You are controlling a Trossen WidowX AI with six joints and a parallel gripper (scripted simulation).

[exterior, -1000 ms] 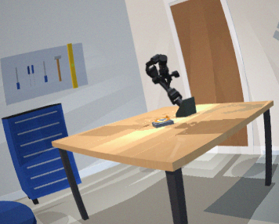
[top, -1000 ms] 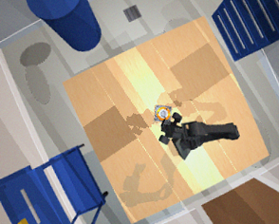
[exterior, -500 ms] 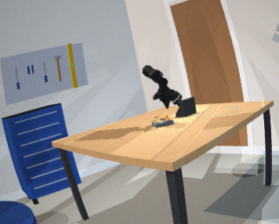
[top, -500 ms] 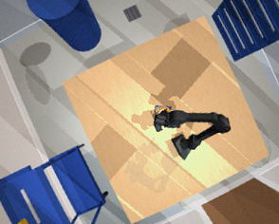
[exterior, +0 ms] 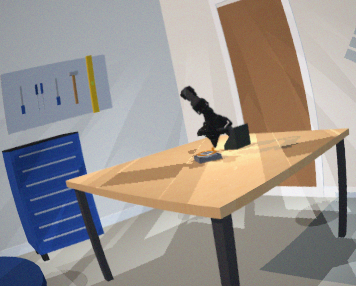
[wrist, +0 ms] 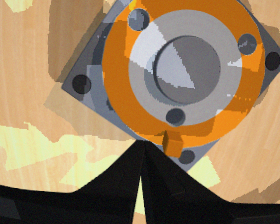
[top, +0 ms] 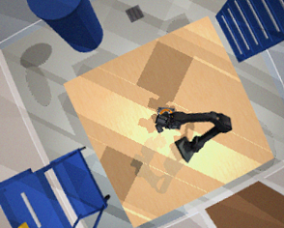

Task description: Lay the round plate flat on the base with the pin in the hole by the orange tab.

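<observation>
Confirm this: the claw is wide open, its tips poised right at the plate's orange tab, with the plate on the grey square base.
One thing is wrong: the claw is shut, not wide open. The wrist view shows its fingers pressed together into a point. The rest holds: the tips sit right at the orange tab of the plate, which rests on the grey square base.

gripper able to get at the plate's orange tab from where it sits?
Probably yes. The shut gripper sits right at the orange tab on the round plate, tips nearly against it, and nothing lies between them in the wrist view.
</observation>
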